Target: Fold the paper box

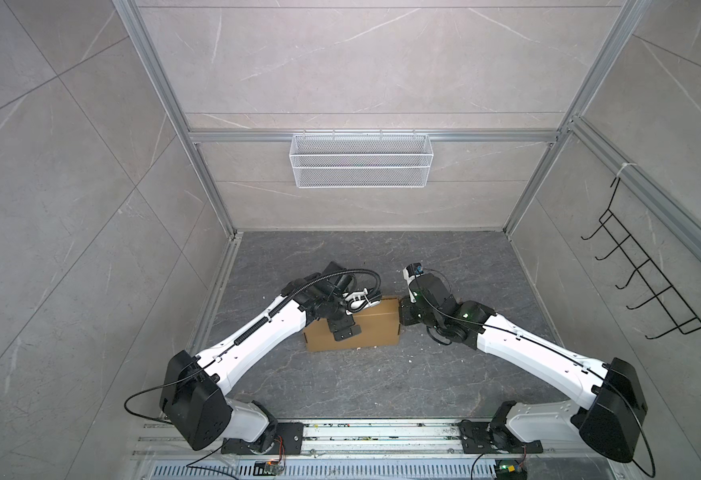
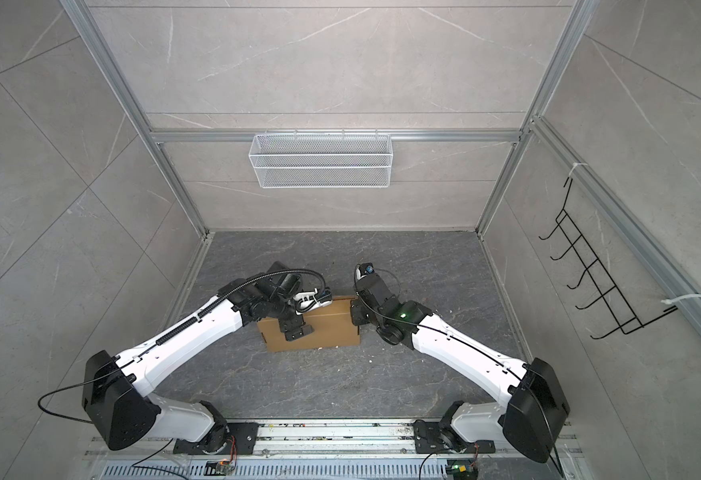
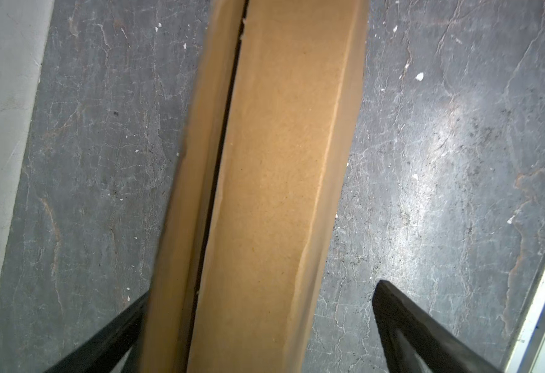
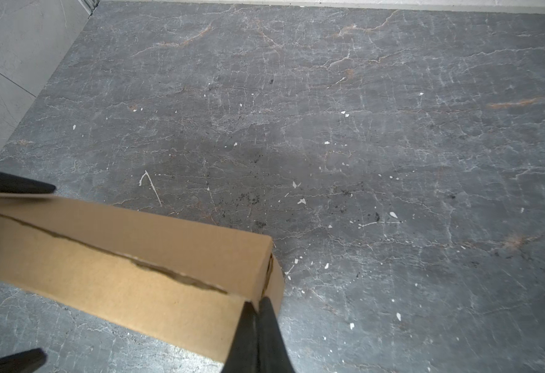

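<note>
Looking at the paper box [image 1: 375, 332] parked roughly mid-surface [image 1: 444, 374], right between the two arms in both top views. Plain brown cardboard, already closed up into a long slim block, with a dark ragged seam running the length of its upper face. Lying a bit skewed, left end a touch nearer than the right.

Left pincer [image 3: 263, 290] spread wide and straddling the box over its left half. One black fingertip [image 3: 390, 300] standing clear on one side, bare surface showing between it and the cardboard. The other one half hidden behind the box's edge on the opposite side, so can't tell about contact there. Same pair of tips [image 4: 16, 184] peeking into the right wrist view too, one either side of the box, gripping nothing.

Right pincer [image 4: 257, 306] squeezed fully together, tips planted against the top corner of the box's right end, right at the end of the seam. Can't make out any cardboard caught between them.

Rest of the place: white mesh basket [image 1: 361, 160] hanging off the rail on the far wall, well apart from the box, plus a black wire hook rack [image 1: 650, 270] on the right wall. Small white flecks [image 4: 301, 202] scattered over the dark marbled surface, a couple just beside the box's near edge.
</note>
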You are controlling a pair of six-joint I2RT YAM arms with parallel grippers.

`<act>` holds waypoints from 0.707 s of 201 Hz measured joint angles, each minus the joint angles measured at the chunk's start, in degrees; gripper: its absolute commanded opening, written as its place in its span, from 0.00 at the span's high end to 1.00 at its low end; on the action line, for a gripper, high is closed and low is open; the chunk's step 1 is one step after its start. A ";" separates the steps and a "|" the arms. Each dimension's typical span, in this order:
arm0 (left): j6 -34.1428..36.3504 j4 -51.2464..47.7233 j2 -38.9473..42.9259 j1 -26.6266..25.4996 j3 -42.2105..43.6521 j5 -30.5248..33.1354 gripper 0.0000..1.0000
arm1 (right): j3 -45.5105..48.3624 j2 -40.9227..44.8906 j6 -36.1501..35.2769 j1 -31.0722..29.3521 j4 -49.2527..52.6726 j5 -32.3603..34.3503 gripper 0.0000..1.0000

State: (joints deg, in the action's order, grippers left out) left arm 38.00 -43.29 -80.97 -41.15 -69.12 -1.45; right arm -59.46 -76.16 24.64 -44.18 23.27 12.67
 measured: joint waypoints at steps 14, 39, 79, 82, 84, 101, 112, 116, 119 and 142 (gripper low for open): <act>0.81 0.50 0.00 -0.57 1.40 1.25 0.08 | 0.00 0.00 0.00 -0.02 0.00 -0.02 0.97; 2.51 2.47 0.42 -1.53 4.04 3.21 0.15 | 0.00 0.00 0.02 0.00 0.00 -0.24 0.94; 4.48 4.76 1.92 -3.30 6.84 5.99 0.20 | -0.02 -0.13 0.33 0.00 1.42 -1.38 0.84; 4.48 4.81 1.99 -3.39 6.88 6.10 0.20 | -0.02 -0.15 0.37 0.00 1.70 -1.51 0.83; 4.52 4.87 2.01 -3.45 6.93 6.19 0.20 | -0.02 -0.15 0.33 0.00 1.79 -1.51 0.82; 4.72 5.14 2.08 -3.85 7.13 7.15 0.20 | -0.17 -0.17 0.87 0.13 2.71 -1.97 0.74; 4.85 5.22 2.08 -3.89 7.21 7.43 0.20 | -0.33 -0.17 0.74 0.33 3.15 -2.64 0.71; 4.90 5.22 2.08 -3.91 7.23 7.48 0.20 | -0.46 -0.17 0.76 0.39 3.45 -3.06 0.69; 4.94 5.22 2.08 -3.93 7.23 7.50 0.20 | -0.55 -0.17 0.76 0.42 3.61 -3.32 0.68; 5.31 5.73 2.08 -4.00 7.54 7.89 0.20 | -0.92 0.13 0.55 0.61 4.90 -6.25 0.62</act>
State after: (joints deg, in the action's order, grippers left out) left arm 43.31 -37.56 -78.89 -45.15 -61.58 6.44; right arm -60.38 -76.03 25.19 -43.57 28.16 6.42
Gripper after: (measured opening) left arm 0.798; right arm 0.355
